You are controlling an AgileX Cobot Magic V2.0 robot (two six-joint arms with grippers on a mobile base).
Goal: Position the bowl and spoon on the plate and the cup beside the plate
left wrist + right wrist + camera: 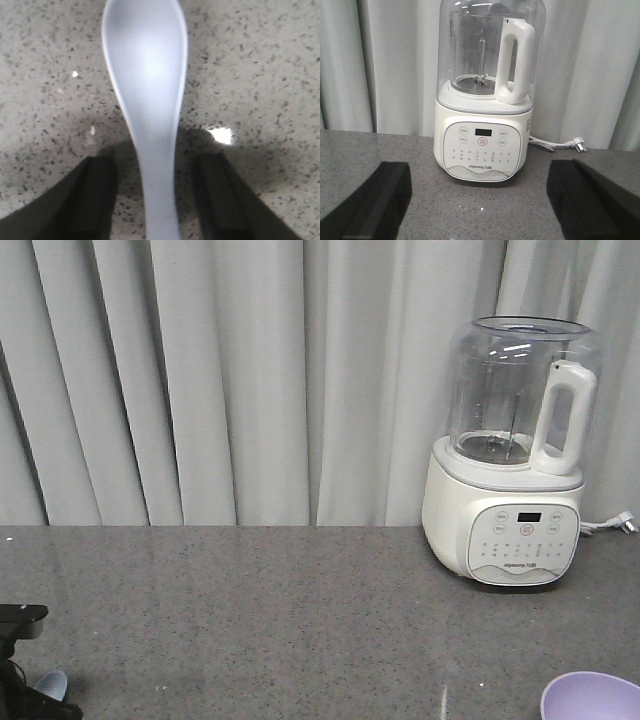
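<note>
Standing at the back right of the speckled grey counter [300, 620] in the front view, a white blender [510, 470] is covering part of the pale curtain [200, 380]. The lavender bowl [592, 698] is just peeking in at the bottom right corner. The scoop of the spoon [52, 683] is showing at the bottom left, beside dark parts of the left arm. The plate and the cup are not appearing in any view.

In the left wrist view, the spoon [147, 75] is lying flat on the counter, its scoop pointing away and its handle running back between the fingers [97, 195] of the left gripper [157, 200]. The jaws are standing apart, one on each side of the handle, with stone showing in both gaps, so nothing is being pinched yet. The handle is thin, smooth and lying low on a hard surface. Fingers closing too high would likely be sliding over it, and one finger arriving first would be spinning the spoon aside. Gripped this far back, the scoop may also be drooping on the lift.

In the right wrist view, the right gripper [480, 210] is spread wide and empty, facing the blender [485, 100]. Its plug [577, 144] is lying loose on the counter, where a careless sweep could be snagging it.
</note>
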